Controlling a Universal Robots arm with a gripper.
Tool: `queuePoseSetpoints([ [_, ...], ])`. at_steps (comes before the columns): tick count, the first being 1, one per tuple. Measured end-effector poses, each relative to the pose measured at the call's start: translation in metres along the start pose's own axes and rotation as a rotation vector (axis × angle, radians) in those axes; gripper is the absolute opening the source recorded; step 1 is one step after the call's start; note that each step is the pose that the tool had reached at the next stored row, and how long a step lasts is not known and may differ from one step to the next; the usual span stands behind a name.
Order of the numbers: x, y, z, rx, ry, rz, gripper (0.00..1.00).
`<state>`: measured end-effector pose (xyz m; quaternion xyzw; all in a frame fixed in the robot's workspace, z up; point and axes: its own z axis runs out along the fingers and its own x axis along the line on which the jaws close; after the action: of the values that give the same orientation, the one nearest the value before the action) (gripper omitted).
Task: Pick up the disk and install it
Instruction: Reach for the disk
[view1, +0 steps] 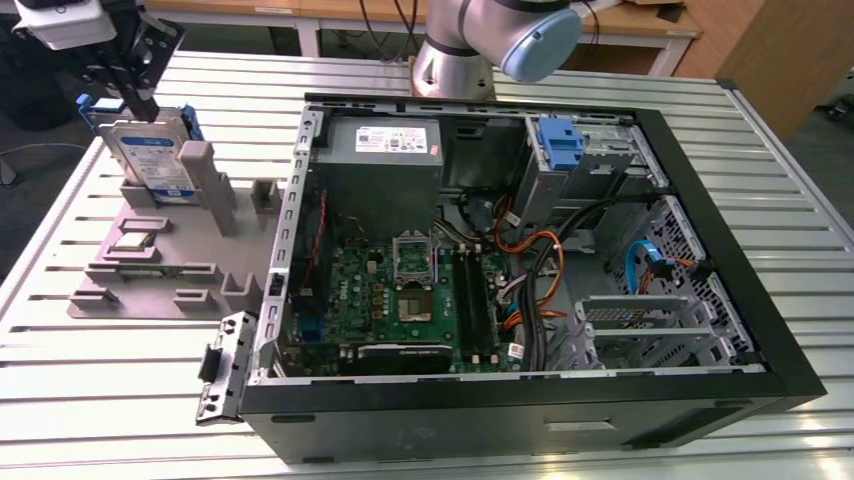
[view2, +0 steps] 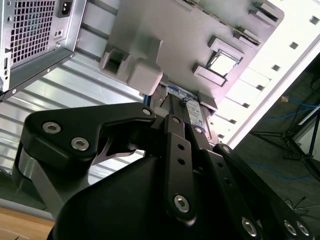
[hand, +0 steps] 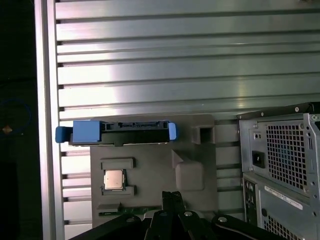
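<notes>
Disk (view1: 144, 155), a silver drive in a blue plastic carrier, stands on edge in the grey slotted tray (view1: 187, 250), at ten o'clock from the open black computer case (view1: 534, 405). The black gripper (view1: 136, 107) hovers above, fingers apparently pressed together. Best to spread them, centre over the top edge and descend plumb.

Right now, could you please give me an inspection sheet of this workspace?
Surface: slatted metal table carrying a grey fixture and an open computer case.
Job's things: disk standing upright in the fixture, not yet installed.
Clutter: chip on the fixture; blue bracket inside the case.
Grippers: pincer at the disk's top edge; contact unclear.
Cables: orange and black bundle inside the case.
Surroundings: wooden furniture beyond the table.
</notes>
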<state>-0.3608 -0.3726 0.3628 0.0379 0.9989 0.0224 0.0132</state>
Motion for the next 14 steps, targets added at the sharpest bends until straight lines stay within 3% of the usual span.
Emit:
queuePoseSetpoints([
  [14,0.0122,0.0097,0.0059,-0.0002,0.0001,0.000,0.11],
])
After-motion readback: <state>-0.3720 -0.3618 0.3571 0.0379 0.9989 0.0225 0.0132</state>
